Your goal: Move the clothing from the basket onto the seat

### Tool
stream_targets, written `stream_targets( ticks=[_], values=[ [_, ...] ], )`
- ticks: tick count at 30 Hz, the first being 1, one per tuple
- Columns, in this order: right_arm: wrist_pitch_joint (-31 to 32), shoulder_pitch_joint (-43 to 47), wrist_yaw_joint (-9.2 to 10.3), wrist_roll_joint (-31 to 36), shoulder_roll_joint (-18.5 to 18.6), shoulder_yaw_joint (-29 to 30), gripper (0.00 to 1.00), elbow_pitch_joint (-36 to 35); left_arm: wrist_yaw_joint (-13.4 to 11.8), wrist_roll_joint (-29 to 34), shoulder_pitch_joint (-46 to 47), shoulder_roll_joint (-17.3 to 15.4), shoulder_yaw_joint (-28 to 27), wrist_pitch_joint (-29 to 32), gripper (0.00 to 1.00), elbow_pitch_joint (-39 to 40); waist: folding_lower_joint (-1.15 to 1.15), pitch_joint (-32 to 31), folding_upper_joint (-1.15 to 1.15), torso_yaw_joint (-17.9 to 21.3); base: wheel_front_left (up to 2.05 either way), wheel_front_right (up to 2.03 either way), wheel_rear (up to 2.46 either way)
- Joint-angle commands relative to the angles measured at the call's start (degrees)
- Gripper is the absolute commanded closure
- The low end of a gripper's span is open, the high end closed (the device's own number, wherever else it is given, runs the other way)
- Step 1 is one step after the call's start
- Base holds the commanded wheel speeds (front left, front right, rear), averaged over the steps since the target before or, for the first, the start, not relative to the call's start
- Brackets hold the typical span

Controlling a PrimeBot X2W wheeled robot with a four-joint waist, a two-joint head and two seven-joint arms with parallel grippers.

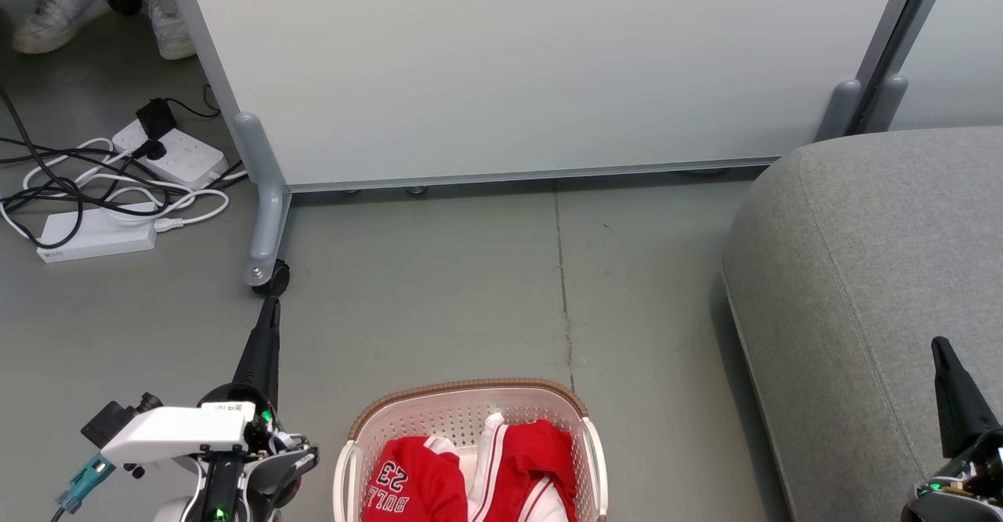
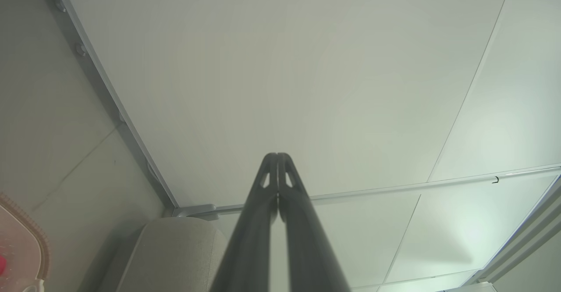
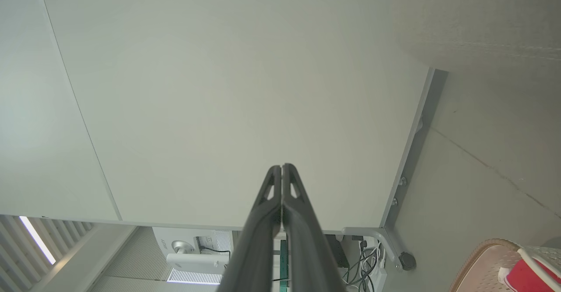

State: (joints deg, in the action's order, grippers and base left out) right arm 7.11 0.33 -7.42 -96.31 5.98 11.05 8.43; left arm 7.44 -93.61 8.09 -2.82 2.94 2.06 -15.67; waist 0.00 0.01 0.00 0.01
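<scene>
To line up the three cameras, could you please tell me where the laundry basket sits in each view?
Head view: basket, bottom centre.
Left wrist view: basket, lower left edge.
Right wrist view: basket, lower right corner.
Shared landmark: the white partition panel.

Place: an office or lab space set up as a test area with a few home furnishings, not a lived-in home.
Walls: pale movable partition panels (image 1: 533, 67) in grey frames, standing on feet, one with a black castor (image 1: 274, 277).
Floor: smooth grey floor (image 1: 439, 287) with a straight joint line.
Power: white power strips (image 1: 176, 154) and tangled black and white cables (image 1: 117, 185) lying loose beside the partition.
People: a person's white sneakers (image 1: 59, 5) beyond the partition.
Home items: a grey fabric seat (image 1: 878, 271) and a laundry basket (image 1: 470, 386) of red clothing (image 1: 423, 483), set on the bare floor.
</scene>
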Motion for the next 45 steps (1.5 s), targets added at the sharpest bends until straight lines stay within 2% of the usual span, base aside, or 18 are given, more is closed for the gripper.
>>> stream_targets(
  ticks=[1,2,3,6,28,38,45],
  values=[
    [0.28,-0.49,-0.14,0.17,0.20,0.34,1.00,0.18,0.21,0.16,0.61,-0.16,-0.15,0.08,1.00,-0.06,0.00,0.00,0.00,0.00,0.00,0.00,0.00],
    [0.28,-0.50,-0.14,0.18,0.20,0.34,1.00,0.18,0.22,0.16,0.61,-0.16,-0.14,0.08,1.00,-0.06,0.00,0.00,0.00,0.00,0.00,0.00,0.00],
    [-0.02,0.09,0.01,-0.01,-0.06,-0.06,0.00,0.13,0.00,-0.01,-0.10,0.01,0.02,-0.03,0.00,-0.14,0.00,0.00,0.00,0.00,0.00,0.00,0.00],
    [-0.16,1.26,0.13,0.04,-1.26,-0.54,0.00,1.86,-0.02,0.01,-2.34,0.38,0.13,-0.17,0.00,-1.90,0.00,0.04,0.00,0.00,0.00,0.00,0.00],
    [-6.11,-1.07,0.06,7.18,-0.62,-3.47,0.00,1.39,0.00,3.52,-4.28,0.23,-3.08,-4.72,0.00,0.45,0.00,-0.48,0.00,-0.31,0.00,0.00,0.00],
    [-8.50,-3.57,0.03,19.48,-0.39,-2.81,0.00,0.69,0.01,8.48,-4.58,0.17,-4.63,-6.54,0.00,1.57,0.00,-0.69,0.00,-0.79,0.00,0.00,0.00],
    [-10.20,-4.65,0.00,31.20,-0.16,-4.09,0.00,-1.58,0.02,17.83,-4.23,0.13,-7.37,-7.87,0.00,2.85,0.00,-0.83,0.00,-1.23,0.00,0.00,0.00]
  ],
)
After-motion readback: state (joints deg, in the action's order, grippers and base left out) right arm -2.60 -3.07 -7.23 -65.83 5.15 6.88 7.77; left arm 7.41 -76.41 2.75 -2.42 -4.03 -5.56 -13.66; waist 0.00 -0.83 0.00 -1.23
